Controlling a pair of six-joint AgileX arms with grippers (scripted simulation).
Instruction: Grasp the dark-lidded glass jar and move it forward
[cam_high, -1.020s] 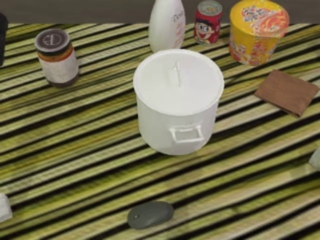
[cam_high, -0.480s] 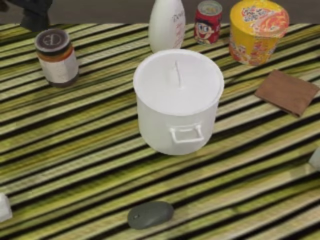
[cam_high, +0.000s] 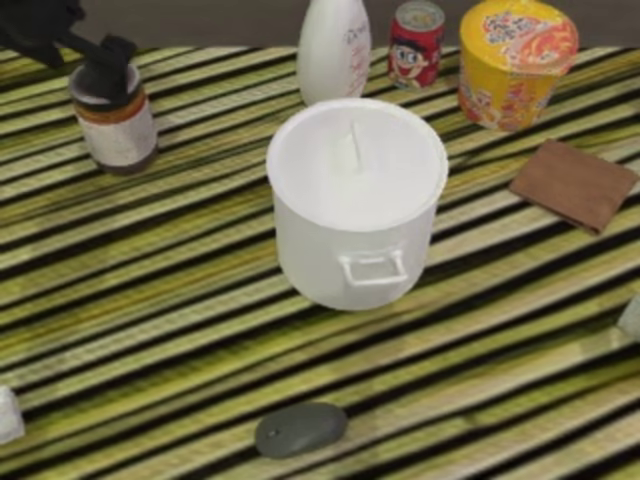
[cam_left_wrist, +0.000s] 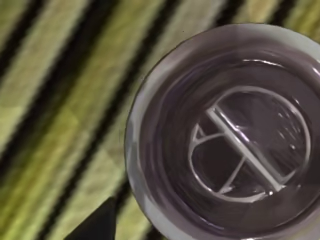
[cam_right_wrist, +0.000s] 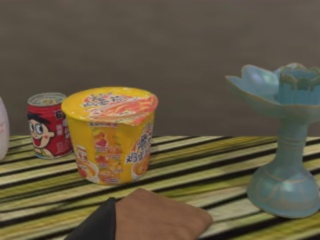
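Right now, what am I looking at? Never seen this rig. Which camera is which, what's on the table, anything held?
It is a simulated two-arm AgileX robot at a striped table. One camera looks down from above; the other two ride on the wrists.

From above: the left gripper hangs over the dark-lidded glass jar at far left, nothing gripped yet. Its wrist camera looks straight down on the lid. Also there: a white pot, white bottle, red can, yellow noodle cup, brown wallet, grey mouse.

The right wrist camera adds a teal goblet.
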